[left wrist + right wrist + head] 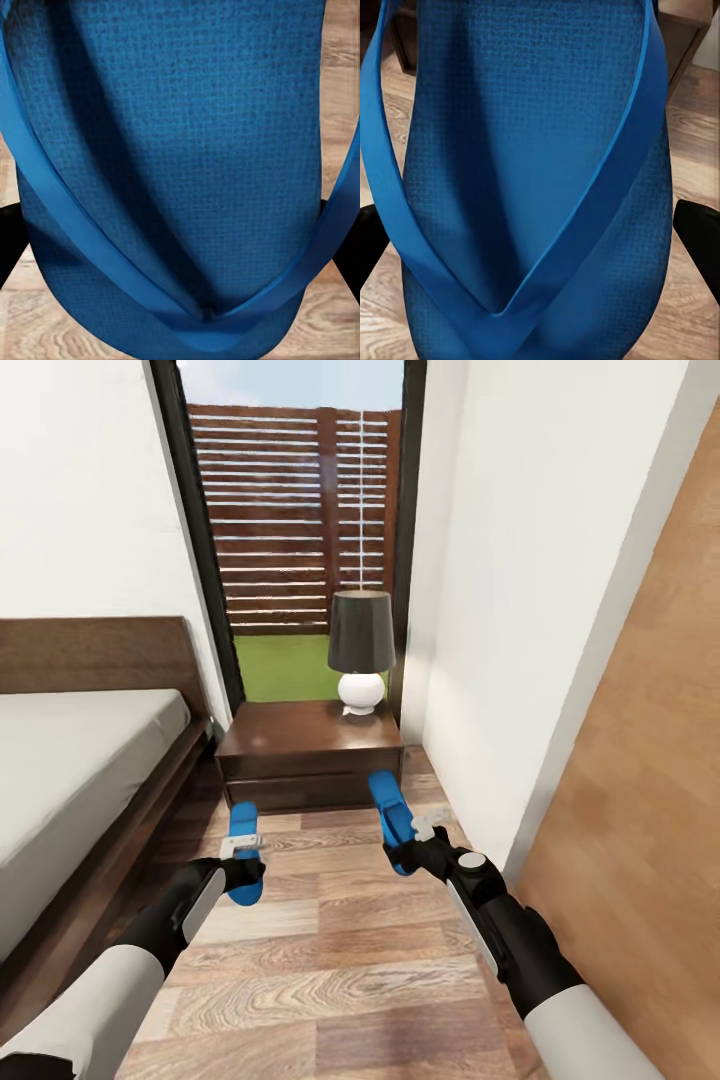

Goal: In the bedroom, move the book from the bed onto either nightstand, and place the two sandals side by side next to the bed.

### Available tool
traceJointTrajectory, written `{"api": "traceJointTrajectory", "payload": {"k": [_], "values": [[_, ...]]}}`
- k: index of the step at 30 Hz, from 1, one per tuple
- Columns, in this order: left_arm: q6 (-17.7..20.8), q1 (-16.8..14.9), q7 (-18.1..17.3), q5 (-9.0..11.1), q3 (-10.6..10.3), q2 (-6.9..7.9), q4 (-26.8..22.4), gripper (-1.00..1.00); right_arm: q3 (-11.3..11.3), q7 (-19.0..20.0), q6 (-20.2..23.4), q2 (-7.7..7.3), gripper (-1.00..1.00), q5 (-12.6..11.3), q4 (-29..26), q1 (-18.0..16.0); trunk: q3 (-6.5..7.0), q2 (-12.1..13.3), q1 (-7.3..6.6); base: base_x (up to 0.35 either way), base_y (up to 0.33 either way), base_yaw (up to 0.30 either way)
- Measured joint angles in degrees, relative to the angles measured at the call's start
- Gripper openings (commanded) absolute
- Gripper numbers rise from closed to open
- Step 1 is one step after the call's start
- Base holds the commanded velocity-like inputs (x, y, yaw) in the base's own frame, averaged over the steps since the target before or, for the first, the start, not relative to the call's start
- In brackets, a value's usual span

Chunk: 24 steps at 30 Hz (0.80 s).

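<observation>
Both sets of jaws are clamped, left gripper (pixel 243 857) and right gripper (pixel 412 844) each holding a blue sandal (pixel 243 825) (pixel 388 800).

Readable text: none in any view.
Bright blue flat sandal (pixel 243 852) in the left gripper: woven sole and straps plain, no brand mark or size number.
Bright blue flat sandal (pixel 391 821) in the right gripper: likewise unmarked.
Glossy dark-brown wooden nightstand (pixel 310 754): top and drawer front bear no label.
Table lamp with dark grey shade and white round base (pixel 361 650): no lettering on either part.
White walls (pixel 520 590): no sign or number.
</observation>
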Motion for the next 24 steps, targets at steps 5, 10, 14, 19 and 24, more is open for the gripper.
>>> {"api": "traceJointTrajectory", "payload": {"k": [5,10,14,19,24], "values": [[-0.3,0.0,0.1,0.0,0.0,0.0,0.0,-1.0,0.0,-0.1,0.0,0.0,-1.0,0.0,0.1,0.0,0.0,0.0,0.0,0.0,0.0,0.231],[-0.5,0.0,0.1,0.0,0.0,0.14,0.2,-1.0,0.0,-0.1,0.0,0.0,-1.0,0.0,0.1,0.0,0.0,0.0,0.0,0.0,0.0,0.255],[-0.5,0.0,0.2,0.0,0.0,0.21,0.3,-1.0,0.0,-0.1,0.0,0.0,-1.0,0.0,0.1,0.0,0.0,0.0,0.0,0.0,0.0,0.258],[-0.5,0.0,0.1,-0.1,0.0,0.27,1.0,-1.0,0.0,-0.1,0.0,0.01,-1.0,0.0,0.1,0.0,0.0,0.0,0.0,0.022,-0.077,0.188],[-0.6,0.0,0.1,-0.2,0.0,0.27,1.2,-1.0,0.0,-0.1,0.0,0.0,-1.0,0.0,0.1,0.0,0.0,0.0,-0.02,0.153,-0.181,0.072]]}}
